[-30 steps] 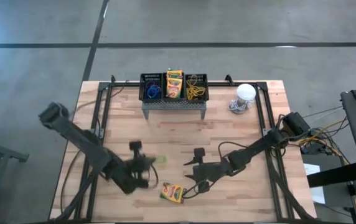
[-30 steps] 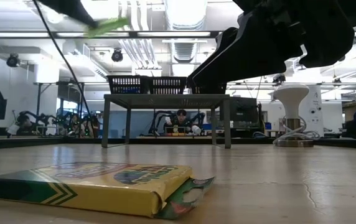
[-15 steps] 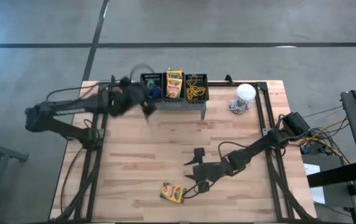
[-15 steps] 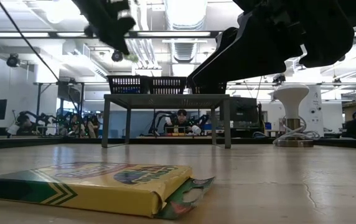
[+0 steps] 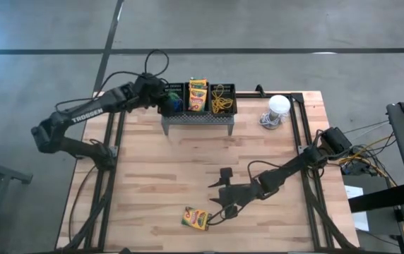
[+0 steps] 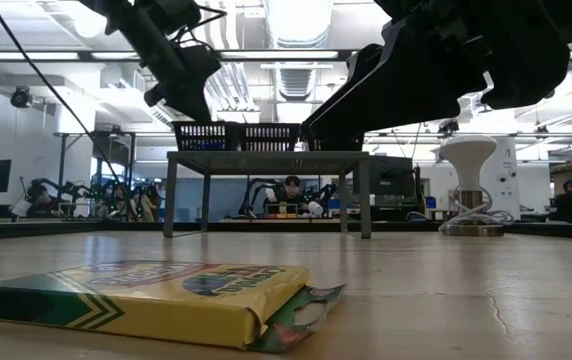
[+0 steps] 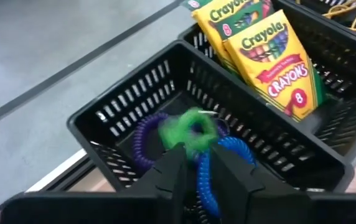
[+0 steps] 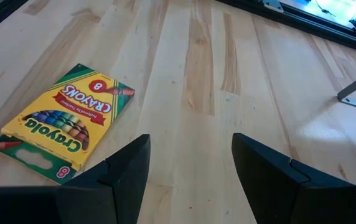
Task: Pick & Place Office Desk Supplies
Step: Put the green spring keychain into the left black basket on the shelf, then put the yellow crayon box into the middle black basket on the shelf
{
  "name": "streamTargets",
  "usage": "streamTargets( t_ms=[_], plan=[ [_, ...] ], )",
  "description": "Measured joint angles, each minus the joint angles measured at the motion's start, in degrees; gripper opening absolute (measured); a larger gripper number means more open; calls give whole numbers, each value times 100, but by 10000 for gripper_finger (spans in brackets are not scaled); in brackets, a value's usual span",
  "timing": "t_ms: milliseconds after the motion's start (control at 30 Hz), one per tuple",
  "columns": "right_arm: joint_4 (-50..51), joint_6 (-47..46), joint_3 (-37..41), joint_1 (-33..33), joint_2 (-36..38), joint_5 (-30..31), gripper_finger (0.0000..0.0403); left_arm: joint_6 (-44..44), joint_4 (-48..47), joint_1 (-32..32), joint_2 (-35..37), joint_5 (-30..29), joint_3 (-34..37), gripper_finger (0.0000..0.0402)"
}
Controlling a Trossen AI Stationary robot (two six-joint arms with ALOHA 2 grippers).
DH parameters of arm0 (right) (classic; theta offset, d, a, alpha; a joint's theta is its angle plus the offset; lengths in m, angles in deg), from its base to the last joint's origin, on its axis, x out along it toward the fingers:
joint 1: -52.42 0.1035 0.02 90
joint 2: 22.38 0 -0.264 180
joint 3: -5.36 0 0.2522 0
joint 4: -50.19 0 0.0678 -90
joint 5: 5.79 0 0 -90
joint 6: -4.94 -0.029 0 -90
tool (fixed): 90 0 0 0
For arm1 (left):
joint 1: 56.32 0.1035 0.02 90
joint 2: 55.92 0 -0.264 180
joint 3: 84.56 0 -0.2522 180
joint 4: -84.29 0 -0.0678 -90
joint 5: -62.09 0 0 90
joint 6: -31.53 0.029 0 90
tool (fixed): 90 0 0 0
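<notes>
- While our left gripper (image 7: pixel 196 168) hangs over the leftmost of the three black mesh bins (image 7: pixel 165 99) on the grey perforated stand (image 5: pixel 197 120), a green elastic loop (image 7: pixel 187 129) sits right at its fingertips, above the bin's floor
- We cannot tell whether the fingers (image 7: pixel 168 171) pinch the green loop or have let it go; they stand close together with only a narrow gap showing between them
- Under the green loop, inside that same bin, we see a purple loop (image 7: pixel 145 140) and a blue loop (image 7: pixel 228 149) lying on the mesh
- We count crayon boxes (image 7: pixel 271 62) standing upright in the middle bin (image 5: pixel 198 97), just beside the bin we hover over
- Yellow loops (image 5: pixel 221 104) lie tangled in the right bin (image 5: pixel 222 98)
- Our right gripper (image 8: pixel 190 165) waits low over the near part of the wooden table (image 5: pixel 152 176), its fingers (image 8: pixel 125 165) spread wide with nothing between them
- One more crayon box (image 8: pixel 66 121) lies flat on the table, its flap end open, ahead of and to one side of the right fingers, apart from them and not touched
- From above, that box (image 5: pixel 195 219) sits near the table's front edge, just beside the right gripper's tips
- A white round-topped object (image 5: pixel 277 107) stands to the right of the stand
</notes>
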Motion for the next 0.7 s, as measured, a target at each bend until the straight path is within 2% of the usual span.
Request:
streamTargets(
  t_ms=[233, 400, 533, 700],
  plan=[
    [4, -80, 0, 2, 0, 0, 224, -20, -15, -6, 28, 99, -4, 140],
    [2, -92, 0, 2, 0, -2, 224, 22, -2, -362, 239, 983, -11, 154],
    [-4, -38, 2, 4, 0, -221, 224, 271, -56, -1524, 295, 1041, 126, 138],
    [-59, 185, 9, 13, 0, -1080, 224, 410, 448, -3664, 294, 133, 708, 116]
  ],
)
